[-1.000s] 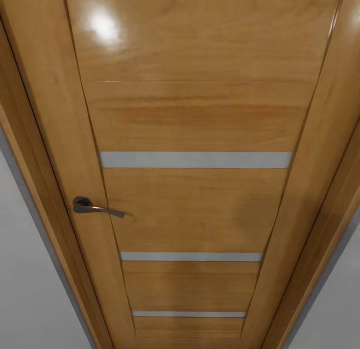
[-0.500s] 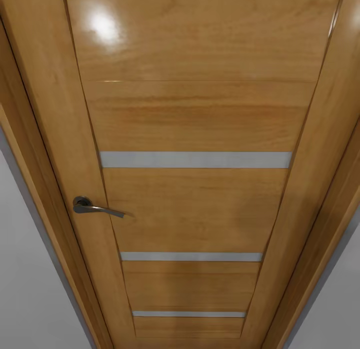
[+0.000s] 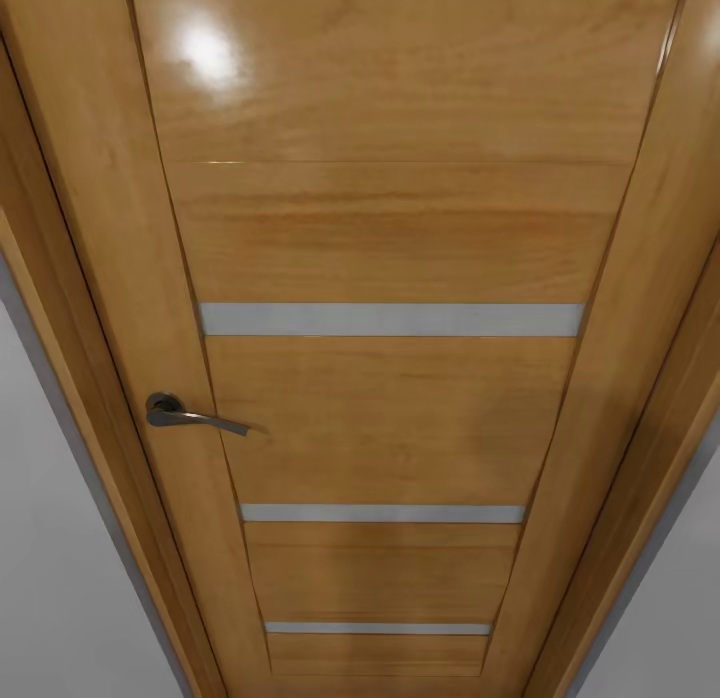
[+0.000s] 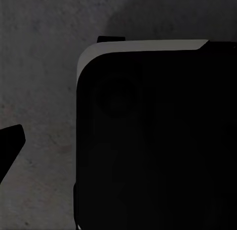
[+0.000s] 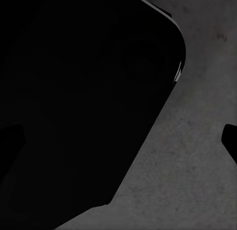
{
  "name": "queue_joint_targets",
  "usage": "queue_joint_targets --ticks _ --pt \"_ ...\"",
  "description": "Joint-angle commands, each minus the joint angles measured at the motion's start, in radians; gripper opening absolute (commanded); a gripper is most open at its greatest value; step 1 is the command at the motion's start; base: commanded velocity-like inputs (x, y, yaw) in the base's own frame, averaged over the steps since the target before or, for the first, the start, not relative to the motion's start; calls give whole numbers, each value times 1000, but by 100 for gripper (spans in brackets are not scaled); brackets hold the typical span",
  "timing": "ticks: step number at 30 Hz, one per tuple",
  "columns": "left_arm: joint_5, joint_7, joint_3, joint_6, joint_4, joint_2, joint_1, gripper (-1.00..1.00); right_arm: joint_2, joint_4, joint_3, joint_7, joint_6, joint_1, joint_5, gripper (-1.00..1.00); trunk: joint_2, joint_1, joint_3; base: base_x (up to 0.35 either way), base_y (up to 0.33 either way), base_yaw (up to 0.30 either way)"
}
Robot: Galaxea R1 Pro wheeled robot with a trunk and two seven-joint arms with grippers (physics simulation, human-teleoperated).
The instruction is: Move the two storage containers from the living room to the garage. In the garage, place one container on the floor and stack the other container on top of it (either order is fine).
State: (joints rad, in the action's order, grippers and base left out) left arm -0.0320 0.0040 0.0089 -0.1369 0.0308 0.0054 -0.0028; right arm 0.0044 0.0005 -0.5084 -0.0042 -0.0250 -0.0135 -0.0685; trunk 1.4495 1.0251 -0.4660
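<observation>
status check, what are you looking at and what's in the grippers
Facing closed orange wooden door, handle at its left. Dark grey concrete floor under both wrists. Gripper states unclear. Door blocks the way ahead.

Orange wood ahead of you, grey concrete below.
Your head view shows a glossy orange-brown door (image 3: 390, 238) with three pale grey stripes, a dark metal handle (image 3: 190, 415), and white walls (image 3: 50, 578); the floor (image 4: 39, 67) is dark grey, speckled.

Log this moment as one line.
head: door shut, handle at left | wrists: grey floor, dark body below | bins: unseen | claws: state unclear
</observation>
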Motion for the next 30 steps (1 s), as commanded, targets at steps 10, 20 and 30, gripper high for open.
queue_joint_targets --ticks 10,20,30 --pt "-3 1 0 -3 0 1 0 100 0 1 -7 0 -2 -1 -5 100 0 0 -1 0 0 0" --pt "-3 1 0 -3 0 1 0 100 1 1 -11 0 -3 -1 -4 100 0 0 -1 0 0 0" --pt "1 1 -8 -4 2 8 0 100 0 1 -11 1 -3 0 -9 100 0 0 -1 0 0 0"
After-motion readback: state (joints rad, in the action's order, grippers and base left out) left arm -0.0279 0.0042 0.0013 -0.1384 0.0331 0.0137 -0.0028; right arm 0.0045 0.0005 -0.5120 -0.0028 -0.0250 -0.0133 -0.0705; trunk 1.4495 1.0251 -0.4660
